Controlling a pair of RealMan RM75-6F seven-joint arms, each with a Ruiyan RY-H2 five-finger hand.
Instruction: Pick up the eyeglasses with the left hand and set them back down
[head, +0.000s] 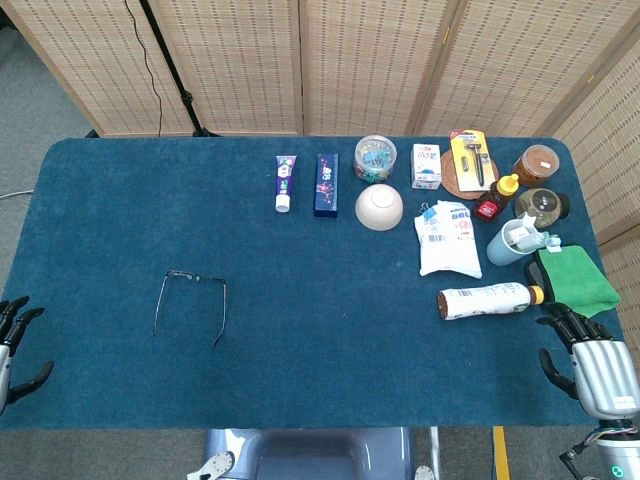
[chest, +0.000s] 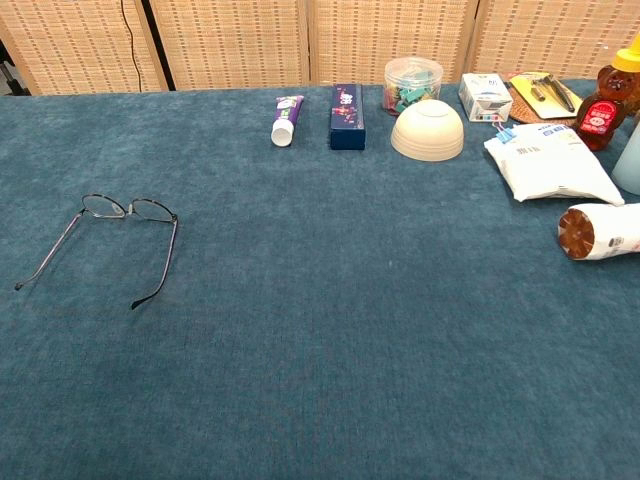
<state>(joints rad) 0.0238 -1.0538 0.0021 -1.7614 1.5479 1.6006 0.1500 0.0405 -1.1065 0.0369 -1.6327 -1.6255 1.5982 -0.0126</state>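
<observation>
The thin-framed eyeglasses (head: 192, 300) lie on the blue table with their arms unfolded and pointing toward me; the chest view has the eyeglasses (chest: 112, 232) at the left. My left hand (head: 14, 345) hovers at the table's left front edge, well left of the glasses, fingers apart and holding nothing. Over at the right front edge is my right hand (head: 590, 360), also empty with its fingers spread. Neither hand appears in the chest view.
Along the back and right stand a toothpaste tube (head: 285, 183), a dark blue box (head: 326, 184), an upturned bowl (head: 379, 208), a white pouch (head: 447, 240), a lying bottle (head: 490, 300), a green cloth (head: 575, 280), jars and a honey bottle (head: 497, 198).
</observation>
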